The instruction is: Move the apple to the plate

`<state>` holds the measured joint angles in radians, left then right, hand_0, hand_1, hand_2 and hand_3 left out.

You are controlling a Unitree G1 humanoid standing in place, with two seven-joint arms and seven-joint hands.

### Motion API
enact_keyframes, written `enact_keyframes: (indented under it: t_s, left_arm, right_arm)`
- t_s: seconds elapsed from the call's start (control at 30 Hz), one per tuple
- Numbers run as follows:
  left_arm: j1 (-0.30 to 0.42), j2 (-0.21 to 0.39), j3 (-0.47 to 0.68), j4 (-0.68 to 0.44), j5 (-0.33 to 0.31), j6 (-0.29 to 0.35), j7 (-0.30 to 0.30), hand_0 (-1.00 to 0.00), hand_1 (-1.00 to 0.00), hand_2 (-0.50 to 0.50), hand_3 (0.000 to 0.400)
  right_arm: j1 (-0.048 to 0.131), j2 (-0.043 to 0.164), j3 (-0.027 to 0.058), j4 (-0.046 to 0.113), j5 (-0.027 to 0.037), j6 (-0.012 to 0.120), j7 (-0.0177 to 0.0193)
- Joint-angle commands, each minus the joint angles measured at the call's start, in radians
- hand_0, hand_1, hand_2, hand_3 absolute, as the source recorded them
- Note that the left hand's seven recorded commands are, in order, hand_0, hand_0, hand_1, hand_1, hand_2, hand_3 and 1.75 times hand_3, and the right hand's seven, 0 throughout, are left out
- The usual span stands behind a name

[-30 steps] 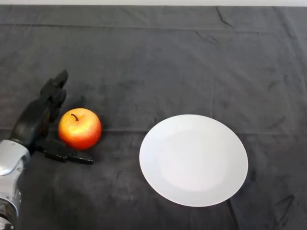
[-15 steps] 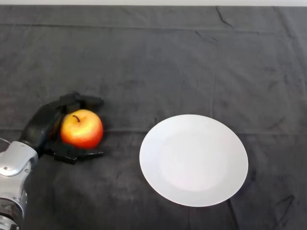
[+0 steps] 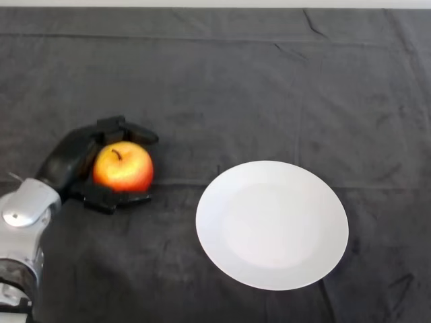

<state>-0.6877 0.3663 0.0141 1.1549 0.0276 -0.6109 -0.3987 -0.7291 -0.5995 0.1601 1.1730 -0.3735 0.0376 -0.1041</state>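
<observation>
A red and yellow apple (image 3: 123, 167) with its stem up is at the left of the table. My left hand (image 3: 73, 161) is shut on the apple: the fingers (image 3: 128, 129) curl over its far side and the thumb (image 3: 113, 199) lies under its near side. A round white plate (image 3: 271, 224) lies on the dark cloth to the right of the apple, about a hand's width away, with nothing on it.
A dark grey wrinkled cloth (image 3: 236, 87) covers the whole table. My silver-grey forearm (image 3: 20, 232) comes in from the lower left corner.
My fingers have curled round the apple from an open pose. The hand and the apple have moved a little to the right and away from me.
</observation>
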Motion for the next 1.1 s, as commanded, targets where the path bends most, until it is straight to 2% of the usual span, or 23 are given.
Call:
enact_keyframes:
  t_s: [0.03,0.33,0.6,0.83,1.1]
  left_arm:
    - [-0.048,0.001,-0.017,-0.051,0.028,0.011,0.018,-1.00,-1.00,0.00,0.400]
    - [-0.026,-0.055,-0.053,-0.179,0.065,-0.023,0.116,-1.00,-1.00,0.00,0.400]
    - [0.020,-0.128,-0.136,-0.307,0.106,-0.033,0.201,-1.00,-1.00,0.00,0.400]
    - [0.053,-0.156,-0.252,-0.386,0.105,-0.030,0.241,-1.00,-1.00,0.00,0.400]
    - [0.071,-0.154,-0.386,-0.417,0.080,-0.030,0.265,-1.00,-1.00,0.00,0.400]
  right_arm:
    - [0.003,-0.007,-0.0082,-0.010,0.0074,0.010,0.0022]
    - [0.005,-0.007,-0.0085,-0.013,0.0077,0.011,0.0024]
    - [0.007,-0.007,-0.0090,-0.017,0.0082,0.012,0.0028]
    - [0.010,-0.007,-0.0096,-0.022,0.0088,0.014,0.0034]
    - [0.012,-0.007,-0.0103,-0.026,0.0093,0.016,0.0041]
